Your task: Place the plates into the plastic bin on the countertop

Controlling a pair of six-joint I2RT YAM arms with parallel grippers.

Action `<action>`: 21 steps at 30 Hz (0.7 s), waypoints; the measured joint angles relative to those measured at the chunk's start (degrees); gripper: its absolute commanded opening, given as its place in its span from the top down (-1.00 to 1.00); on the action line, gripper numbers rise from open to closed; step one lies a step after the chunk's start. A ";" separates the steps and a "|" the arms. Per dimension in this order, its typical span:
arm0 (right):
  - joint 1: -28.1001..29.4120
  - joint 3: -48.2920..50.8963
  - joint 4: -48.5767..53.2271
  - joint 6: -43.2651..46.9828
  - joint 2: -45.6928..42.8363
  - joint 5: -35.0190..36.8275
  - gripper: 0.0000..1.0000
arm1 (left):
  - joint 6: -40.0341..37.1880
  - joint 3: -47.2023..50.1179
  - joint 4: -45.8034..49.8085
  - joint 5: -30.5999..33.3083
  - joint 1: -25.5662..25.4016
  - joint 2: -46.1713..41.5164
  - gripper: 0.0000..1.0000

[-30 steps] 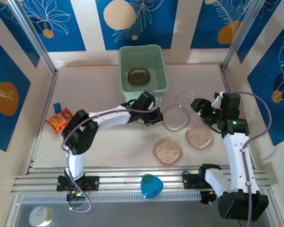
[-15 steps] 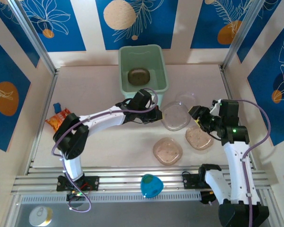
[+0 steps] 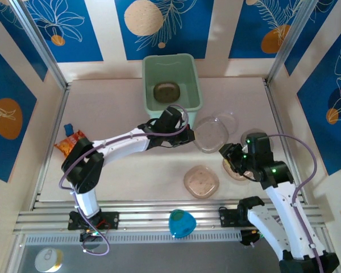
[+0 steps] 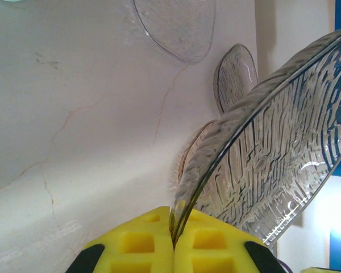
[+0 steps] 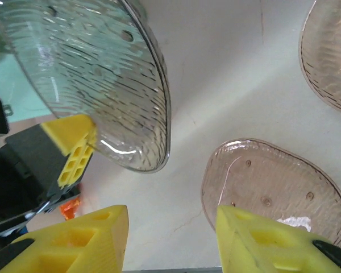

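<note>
Pale counter [image 3: 119,108] edged by rails. Green bin [image 3: 195,85] at the far middle, with a dark plate [image 3: 166,91] flat on its floor. The left claw [image 4: 173,227], just near of the bin's right corner, is pinched tight on the rim of a tilted plate [image 4: 273,153] lifted off the counter. The right claw [image 5: 170,219], near right, has its fingers apart over a pinkish plate [image 5: 278,185] lying flat, and grips nothing. A speckled plate [image 3: 201,181] lies near centre. A clear plate [image 3: 227,120] lies on the far right. An orange snack packet [image 3: 71,144] sits at the left edge.
</note>
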State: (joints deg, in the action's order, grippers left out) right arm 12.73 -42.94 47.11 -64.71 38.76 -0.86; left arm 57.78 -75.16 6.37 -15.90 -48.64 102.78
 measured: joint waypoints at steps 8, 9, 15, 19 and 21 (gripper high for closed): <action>2.64 0.33 -3.87 -3.85 3.23 7.98 0.17 | 0.81 -0.33 0.00 1.95 -1.84 -0.59 1.00; 2.67 0.37 -4.22 -4.13 3.43 8.55 0.19 | 0.85 -0.33 0.00 2.08 -1.86 -0.76 1.00; 2.71 1.97 -7.02 -5.92 4.07 11.52 0.23 | 1.42 -0.33 -0.04 3.02 -2.03 -2.25 1.00; 2.99 2.97 -8.98 -6.97 4.26 12.28 0.29 | 1.77 -0.33 0.13 4.26 -2.49 -2.40 1.00; 3.26 2.99 -9.64 -7.45 4.26 12.70 0.32 | 1.81 -0.33 0.20 4.52 -2.67 -2.40 1.00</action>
State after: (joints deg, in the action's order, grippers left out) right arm 15.99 -39.94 37.47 -72.16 43.03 11.84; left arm 59.59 -75.48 6.57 -11.38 -51.31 100.38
